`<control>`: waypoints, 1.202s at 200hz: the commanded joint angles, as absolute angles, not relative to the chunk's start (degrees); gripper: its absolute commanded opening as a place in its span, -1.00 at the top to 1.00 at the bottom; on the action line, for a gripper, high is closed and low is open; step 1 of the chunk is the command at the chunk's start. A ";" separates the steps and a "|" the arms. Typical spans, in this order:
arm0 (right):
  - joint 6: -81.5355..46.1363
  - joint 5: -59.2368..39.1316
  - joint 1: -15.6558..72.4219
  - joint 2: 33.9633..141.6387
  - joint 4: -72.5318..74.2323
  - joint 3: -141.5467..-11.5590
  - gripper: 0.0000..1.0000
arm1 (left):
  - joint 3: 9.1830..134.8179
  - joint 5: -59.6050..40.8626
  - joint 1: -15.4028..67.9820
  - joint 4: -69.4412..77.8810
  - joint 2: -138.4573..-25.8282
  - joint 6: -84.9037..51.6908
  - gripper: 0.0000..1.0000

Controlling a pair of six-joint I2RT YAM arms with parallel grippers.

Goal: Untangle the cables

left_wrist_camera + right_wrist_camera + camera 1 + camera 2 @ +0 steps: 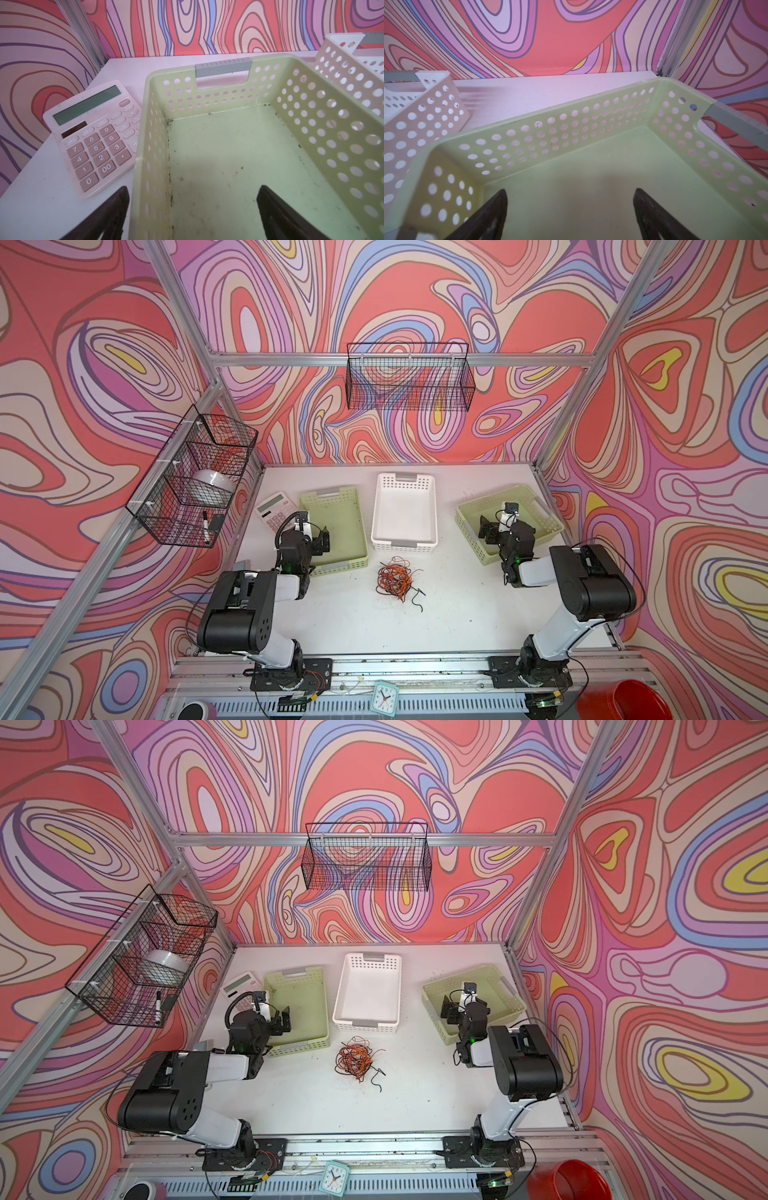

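Orange, red-brown and black cables point(395, 578) lie in one tangled heap on the white desk point(457, 614), a little below the centre of both top views. One black strand trails out of the heap toward the lower right. The heap sits just below the white basket point(405, 510) in the frame, apart from it, and between the two arms. Neither hand touches it.

The left hand point(322, 540) hangs over the left green basket point(345, 522) at the left centre of the frame. Its jaws are spread wide and empty. In the left wrist view, the left hand point(193, 191) shows one finger over the basket's grimy floor. The other finger is on the outer side of the wall, toward the pink calculator point(93, 137).

The right hand point(486, 529) hangs over the near corner of the right green basket point(536, 510) at the right centre of the frame. It too is released and carries nothing. In the right wrist view, both dark fingers of the right hand point(571, 192) frame bare green floor.
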State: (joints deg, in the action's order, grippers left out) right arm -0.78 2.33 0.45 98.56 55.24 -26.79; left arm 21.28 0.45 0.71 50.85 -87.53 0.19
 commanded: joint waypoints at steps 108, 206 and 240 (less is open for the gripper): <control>-4.70 -7.74 2.37 77.23 13.07 -39.53 -0.72 | 39.46 -18.82 8.36 6.14 -68.90 4.70 -0.76; -12.72 -10.70 19.97 76.35 -0.64 -42.17 -0.45 | 45.75 -22.10 31.68 -2.83 -77.22 4.63 -0.56; -14.74 -10.56 22.64 75.91 -0.31 -39.47 -0.40 | 44.27 -20.42 35.24 -1.77 -77.86 2.79 -0.54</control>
